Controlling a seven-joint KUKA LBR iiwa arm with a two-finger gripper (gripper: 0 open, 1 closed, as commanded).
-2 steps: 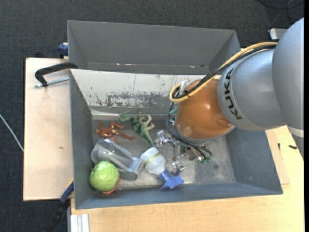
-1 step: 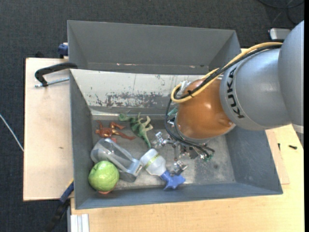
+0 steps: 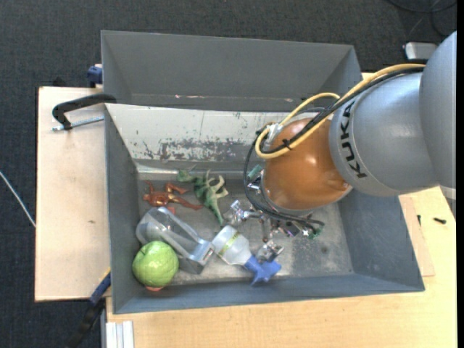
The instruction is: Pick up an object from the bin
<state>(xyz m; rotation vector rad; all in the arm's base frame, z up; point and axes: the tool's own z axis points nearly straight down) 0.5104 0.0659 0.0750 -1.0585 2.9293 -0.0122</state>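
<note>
My gripper hangs low over the middle of the bin floor, under the arm's orange cover. Its two metal fingers stand apart, so it is open, with nothing held between them. One fingertip is beside the tail of a green toy lizard. The other fingertip is just above a small blue plastic piece at the front wall. A pale translucent cup lies on its side just left of the gripper, close to both fingers.
A clear plastic glass lies left of the cup. A green apple sits in the front left corner. An orange toy lizard lies near the left wall. The arm's orange cover hides the bin's middle right.
</note>
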